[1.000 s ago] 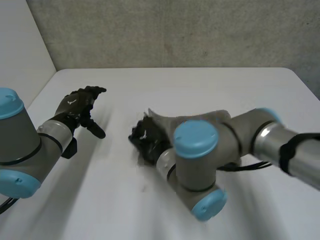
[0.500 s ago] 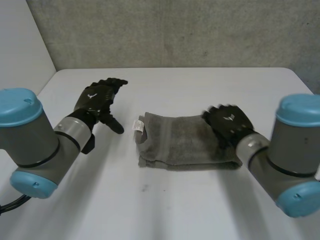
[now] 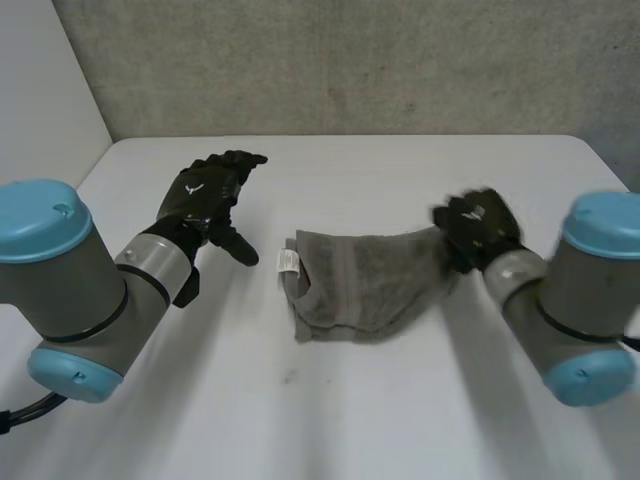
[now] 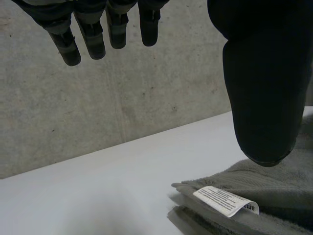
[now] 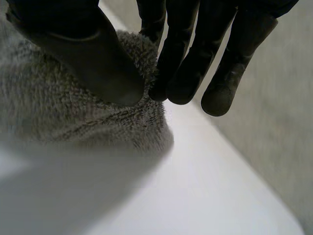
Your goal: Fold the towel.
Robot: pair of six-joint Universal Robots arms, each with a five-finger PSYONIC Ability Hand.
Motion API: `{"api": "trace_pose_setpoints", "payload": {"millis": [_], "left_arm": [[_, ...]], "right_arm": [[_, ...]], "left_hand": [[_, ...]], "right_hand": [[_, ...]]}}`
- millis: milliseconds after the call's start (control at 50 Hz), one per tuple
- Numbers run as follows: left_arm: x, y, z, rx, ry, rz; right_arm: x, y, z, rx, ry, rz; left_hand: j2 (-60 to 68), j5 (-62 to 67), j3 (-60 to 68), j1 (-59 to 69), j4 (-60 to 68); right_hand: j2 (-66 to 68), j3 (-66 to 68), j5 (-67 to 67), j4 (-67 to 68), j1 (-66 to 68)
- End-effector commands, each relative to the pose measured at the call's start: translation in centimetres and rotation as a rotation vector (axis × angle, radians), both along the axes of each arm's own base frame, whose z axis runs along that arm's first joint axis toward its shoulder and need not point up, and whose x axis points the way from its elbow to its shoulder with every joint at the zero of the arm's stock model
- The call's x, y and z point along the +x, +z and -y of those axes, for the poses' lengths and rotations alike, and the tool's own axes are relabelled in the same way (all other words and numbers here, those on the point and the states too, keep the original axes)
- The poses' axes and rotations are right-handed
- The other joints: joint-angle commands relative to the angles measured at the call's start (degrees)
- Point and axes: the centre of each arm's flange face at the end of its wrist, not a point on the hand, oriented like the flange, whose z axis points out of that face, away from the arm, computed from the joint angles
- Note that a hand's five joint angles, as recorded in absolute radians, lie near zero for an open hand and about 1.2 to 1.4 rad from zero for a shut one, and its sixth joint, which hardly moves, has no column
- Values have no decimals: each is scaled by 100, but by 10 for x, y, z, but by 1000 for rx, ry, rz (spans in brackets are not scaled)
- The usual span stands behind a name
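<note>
the grey towel [image 3: 365,285] lies folded in the middle of the white table [image 3: 330,420], its white label [image 3: 287,262] at the left end; the right hand [image 3: 478,228] is at the towel's right end, grasping it; in the right wrist view the thumb [image 5: 83,44] and the fingers [image 5: 181,73] pinch a fold of the pile between them, and the cloth [image 5: 73,112] hangs from that pinch to the table [image 5: 210,191]; half a second ago this hand rested over the right end of a tidy, long rectangle; now it sits further right and further off, the right end is drawn up with it, and the towel has lost its square shape, its near edge slanting up to the right; a second ago the right arm reached across to the towel's left end.

the left hand [image 3: 205,195] hovers left of the towel, apart from it, released, with fingers straight; it has edged a little to the right over the last second; in the left wrist view its fingers [image 4: 98,34] point at the concrete wall [image 4: 122,107] and its thumb [image 4: 259,88] hangs above the towel's left end [image 4: 279,191], where the label [image 4: 225,200] sticks out over the table [image 4: 88,196]; the label has shifted slightly right and nearer than it was half a second ago.
</note>
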Motion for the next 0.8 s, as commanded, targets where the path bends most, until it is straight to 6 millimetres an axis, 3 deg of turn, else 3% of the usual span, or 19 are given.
{"api": "trace_pose_setpoints", "payload": {"millis": [20, 80, 120, 140, 180, 220, 240, 260, 280, 300, 400, 460, 520, 560, 640, 680, 720, 800], "left_arm": [[2, 8, 1, -21, 10, -9], [5, 12, 3, -31, 20, -13], [9, 13, 5, -32, 34, -14], [10, 14, 6, -32, 40, -14], [12, 14, 8, -32, 47, -13], [13, 14, 9, -32, 51, -13], [13, 14, 9, -32, 51, -13], [12, 16, 9, -35, 50, -15], [11, 17, 9, -38, 48, -16], [11, 17, 9, -38, 48, -16], [5, 27, 12, -64, 34, -32], [-2, 33, 13, -44, 20, -63], [-18, 29, 10, 21, -15, -95], [-34, 21, 6, 82, -43, -103], [-43, 3, 5, 157, -29, -77], [-46, -9, 4, 193, -13, -50], [-53, -34, 1, 250, 18, 4], [-58, -56, -2, 282, 45, 47]], "right_arm": [[96, 17, -47, -74, 293, 39], [111, 11, -58, -51, 360, 30], [135, -13, -83, 28, 498, -21], [135, -13, -84, 28, 498, -21], [143, -37, -99, 121, 562, -95], [142, -45, -99, 157, 555, -133], [141, -43, -98, 175, 528, -150], [141, -43, -98, 175, 528, -151], [137, -39, -93, 183, 479, -157], [133, -29, -88, 174, 418, -142], [125, -2, -84, 165, 318, -53], [98, 31, -72, 206, 208, 134], [79, 42, -62, 228, 148, 211], [74, 44, -58, 244, 125, 243], [64, 42, -44, 273, 75, 286], [60, 27, -31, 305, 40, 281], [61, 17, -25, 325, 32, 268], [61, -2, -19, 380, 13, 233]], "left_hand": [[77, -142, 67, 15, 67], [77, -142, 67, 15, 67], [77, -142, 67, 15, 67], [77, -142, 67, 15, 67], [77, -142, 67, 15, 67], [77, -142, 67, 15, 67], [77, -142, 67, 15, 67], [77, -142, 67, 15, 67], [77, -142, 67, 15, 67], [77, -142, 67, 15, 67], [77, -142, 67, 15, 67], [111, -108, 101, 48, 101], [128, -92, 117, 65, 118], [194, -25, 184, 132, 185], [212, -7, 202, 149, 202], [212, -7, 202, 149, 202], [212, -7, 202, 149, 202], [195, -24, 185, 133, 185]], "right_hand": [[380, 362, 445, 314, 766], [380, 362, 445, 314, 766], [380, 362, 445, 314, 766], [380, 362, 445, 314, 766], [380, 362, 445, 314, 766], [380, 362, 445, 314, 766], [-2461, -2479, -2397, -2528, -2076], [-2490, -2508, -2426, -2556, -2104], [-6021, -6038, -5956, -6087, -5635], [-6620, -6638, -6555, -6686, -6234], [-6620, -6638, -6555, -6686, -6234], [-6620, -6638, -6555, -6686, -6234], [-6620, -6638, -6555, -6686, -6234], [-6620, -6638, -6555, -6686, -6234], [-6620, -6638, -6555, -6686, -6234], [-6620, -6638, -6555, -6686, -6234], [-6620, -6638, -6555, -6686, -6234], [-6620, -6638, -6555, -6686, -6234]]}}
